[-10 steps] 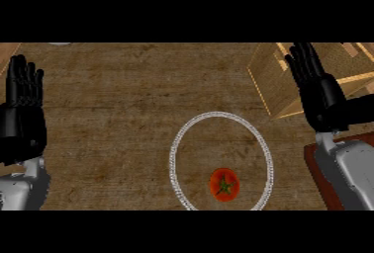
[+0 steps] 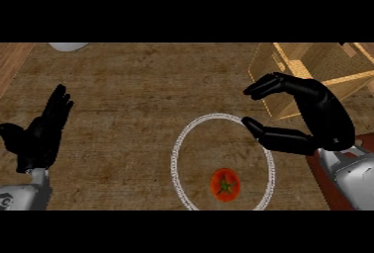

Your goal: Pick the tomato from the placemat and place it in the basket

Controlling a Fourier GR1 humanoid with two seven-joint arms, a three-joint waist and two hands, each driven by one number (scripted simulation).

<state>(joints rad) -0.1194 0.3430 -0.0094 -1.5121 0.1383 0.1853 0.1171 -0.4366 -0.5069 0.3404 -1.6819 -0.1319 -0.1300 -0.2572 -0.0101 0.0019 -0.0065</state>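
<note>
Plainly, tomato (image 2: pixel 225 185) on placemat (image 2: pixel 175 158)

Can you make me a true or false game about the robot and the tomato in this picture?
1. The tomato lies inside the white ring of the placemat. True.
2. The right hand is holding the tomato. False: it is above the tomato in the view, with nothing in it, fingers and thumb spread apart.
3. The basket is at the upper right of the view. True.
4. The tomato is already in the basket. False: it is on the placemat.
5. The left hand is touching the placemat. False: it rests open at the view's left edge, away from the placemat.
</note>
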